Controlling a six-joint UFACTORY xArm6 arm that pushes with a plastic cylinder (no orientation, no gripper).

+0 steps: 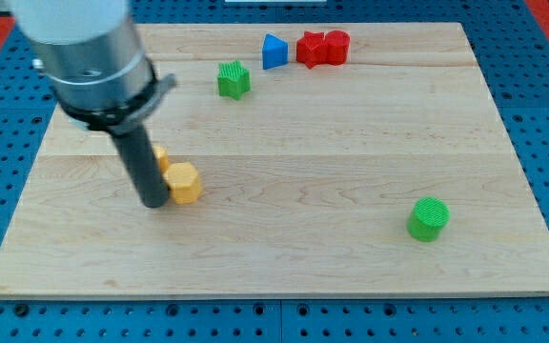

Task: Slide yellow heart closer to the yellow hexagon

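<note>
On the wooden board (351,143), toward the view's left, our rod stands with our tip (154,203) touching the yellow hexagon (185,182); we carry no pincer, so nothing opens or closes. Just behind the rod peeks a yellow block (161,158), likely the yellow heart, mostly hidden. We judge both already near each other, with little left. Green cylinder (429,218), green star (233,79), blue block (274,51) and red blocks (322,48) sit well apart.

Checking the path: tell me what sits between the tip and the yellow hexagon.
Nothing: in the camera view my tip sits right against the yellow hexagon.
</note>
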